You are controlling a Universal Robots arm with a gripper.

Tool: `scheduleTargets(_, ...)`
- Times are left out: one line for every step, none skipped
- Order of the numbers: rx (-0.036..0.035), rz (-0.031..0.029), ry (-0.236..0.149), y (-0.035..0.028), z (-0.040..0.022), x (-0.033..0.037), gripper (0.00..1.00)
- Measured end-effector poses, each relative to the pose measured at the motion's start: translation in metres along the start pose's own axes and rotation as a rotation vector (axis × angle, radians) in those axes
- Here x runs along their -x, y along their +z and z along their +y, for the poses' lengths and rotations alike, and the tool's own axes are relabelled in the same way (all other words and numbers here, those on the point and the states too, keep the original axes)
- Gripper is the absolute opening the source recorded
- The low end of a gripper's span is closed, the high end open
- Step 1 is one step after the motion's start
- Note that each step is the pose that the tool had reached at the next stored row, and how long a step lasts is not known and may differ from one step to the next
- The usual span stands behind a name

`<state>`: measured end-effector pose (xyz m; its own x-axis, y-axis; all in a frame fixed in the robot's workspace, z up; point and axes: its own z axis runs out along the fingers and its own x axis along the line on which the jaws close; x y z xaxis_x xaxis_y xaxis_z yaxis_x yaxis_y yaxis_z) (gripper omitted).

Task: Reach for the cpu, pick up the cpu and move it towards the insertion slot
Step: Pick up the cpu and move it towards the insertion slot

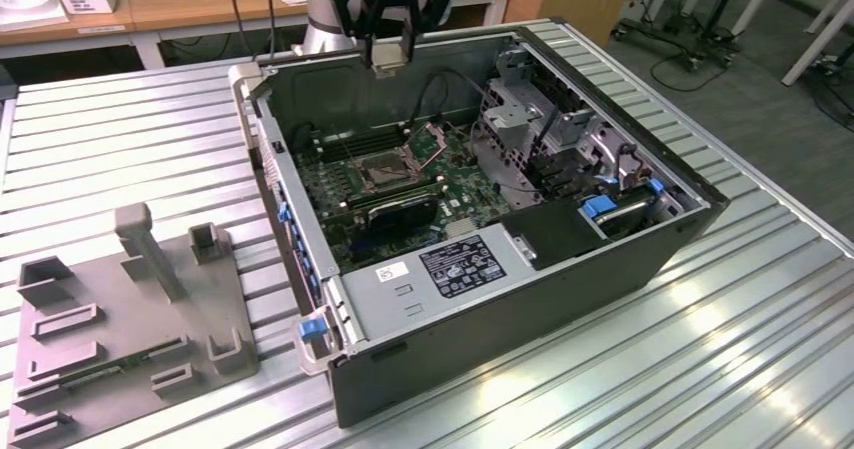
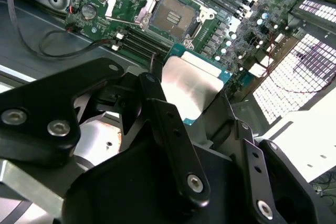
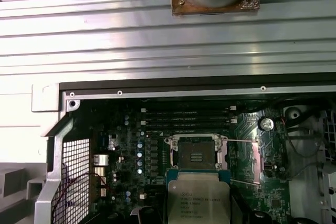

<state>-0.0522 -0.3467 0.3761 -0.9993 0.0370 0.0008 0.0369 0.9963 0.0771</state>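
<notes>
My gripper (image 1: 387, 57) hangs over the board in the open computer case (image 1: 667, 239), shut on the cpu (image 1: 386, 59). In both wrist views the cpu (image 2: 191, 85) (image 3: 198, 200) is a silvery square with a greenish rim, held flat by its edges between the black fingers (image 2: 168, 124). The insertion slot (image 1: 378, 172) lies below on the green motherboard, a dark square socket in a silvery bracket. Its bracket is swung open, and the socket (image 2: 176, 14) (image 3: 195, 153) sits just beyond the cpu's far edge in both wrist views.
The case lies on a ribbed metal table (image 1: 120, 139). Long memory slots (image 3: 186, 119) run beside the socket. A drive cage (image 1: 534, 119) and cables stand at the exterior view's right of the board. A grey fixture block (image 1: 134, 319) sits at the exterior view's left.
</notes>
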Motion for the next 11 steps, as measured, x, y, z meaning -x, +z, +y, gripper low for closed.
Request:
scheduleTargets(-0.0001,-0.0003,0.000,0.0002,0.0016,-0.0001,0.55)
scheduleTargets(0.0000,-0.0008,0.000,0.0005,0.0040,0.0002,0.55)
scheduleTargets(0.0000,-0.0008,0.000,0.0006,0.0051,0.0020,0.55)
scheduleTargets(-0.0001,-0.0009,0.000,0.0007,0.0065,0.0038,0.55)
scheduleTargets(0.0000,-0.0010,0.000,0.0008,0.0074,0.0044,0.55)
scheduleTargets(-0.0001,-0.0010,0.000,0.0008,0.0079,0.0047,0.55)
scheduleTargets(-0.0001,-0.0010,0.000,0.0008,0.0079,0.0048,0.55)
scheduleTargets(0.0000,-0.0010,0.000,0.0016,0.0079,0.0054,0.55)
scheduleTargets(0.0000,-0.0010,0.000,0.0022,0.0079,0.0059,0.55)
scheduleTargets(0.0000,-0.0010,0.000,0.0022,0.0079,0.0059,0.55)
scheduleTargets(-0.0001,-0.0009,0.000,0.0022,0.0079,0.0059,0.55)
